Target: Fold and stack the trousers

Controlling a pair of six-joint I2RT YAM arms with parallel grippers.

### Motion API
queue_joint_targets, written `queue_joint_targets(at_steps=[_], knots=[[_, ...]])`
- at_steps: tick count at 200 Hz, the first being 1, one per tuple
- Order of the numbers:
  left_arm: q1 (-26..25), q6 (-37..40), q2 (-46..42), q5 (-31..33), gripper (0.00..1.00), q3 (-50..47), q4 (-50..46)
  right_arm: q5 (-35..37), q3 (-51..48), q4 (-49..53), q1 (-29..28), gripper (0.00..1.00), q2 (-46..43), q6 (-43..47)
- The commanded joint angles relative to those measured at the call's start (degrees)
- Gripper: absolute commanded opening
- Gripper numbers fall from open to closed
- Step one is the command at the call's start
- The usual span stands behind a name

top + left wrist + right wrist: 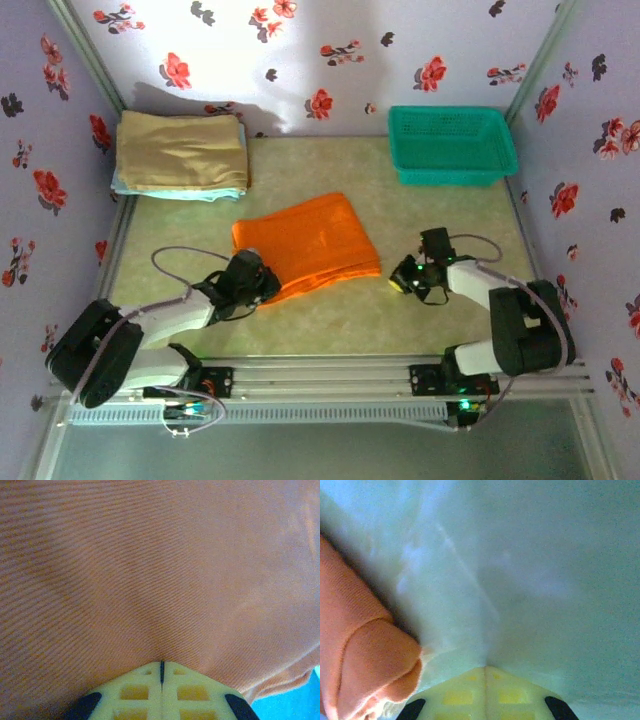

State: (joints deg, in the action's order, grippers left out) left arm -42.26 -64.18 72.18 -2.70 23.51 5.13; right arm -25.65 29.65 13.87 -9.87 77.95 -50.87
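Folding looks done, so you're onto stacking. The trousers (305, 245) sit folded on the counter (330, 312), right against your left end effector (161, 663). It's closed, and I can't tell if it's pinching cloth. The right end effector (485, 668) is closed and empty, with the trousers just to its left. Next you'll probably need a firm hold to carry them to the tan folded cloth (180, 150).

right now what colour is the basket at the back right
The basket is teal green; top external view shows it best.

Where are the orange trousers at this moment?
Top external view: the folded orange trousers lie mid-table, the left gripper at their near-left corner, the right gripper just off their right edge; the tan folded cloth sits behind-left.
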Motion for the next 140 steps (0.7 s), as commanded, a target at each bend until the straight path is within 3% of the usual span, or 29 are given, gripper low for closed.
queue_joint_targets(at_steps=[1,43,61,72,118,140], knots=[[-2.1,-2.1,1.1,2.9,0.0,0.4,-14.0,0.4,0.9,6.1,1.6,0.0,-2.8,3.7],[3.5,5.3,-4.6,6.4,0.0,6.6,-26.9,-1.2,3.8,10.8,1.5,0.0,-7.9,4.3],[6.9,8.3,-7.2,6.4,0.21,8.1,-31.5,-1.3,5.5,13.2,1.6,0.0,-10.3,5.1],[8.4,10.3,-9.0,6.4,0.44,9.5,-34.5,-1.4,6.7,14.6,1.6,0.0,-11.3,5.8],[14.8,20.1,-10.0,6.4,0.64,20.3,-43.0,-1.4,11.8,15.2,1.5,0.02,-11.3,6.5],[17.3,23.7,-6.7,6.7,0.65,26.2,-42.7,-2.5,13.8,13.5,1.5,0.02,-9.3,5.9]])
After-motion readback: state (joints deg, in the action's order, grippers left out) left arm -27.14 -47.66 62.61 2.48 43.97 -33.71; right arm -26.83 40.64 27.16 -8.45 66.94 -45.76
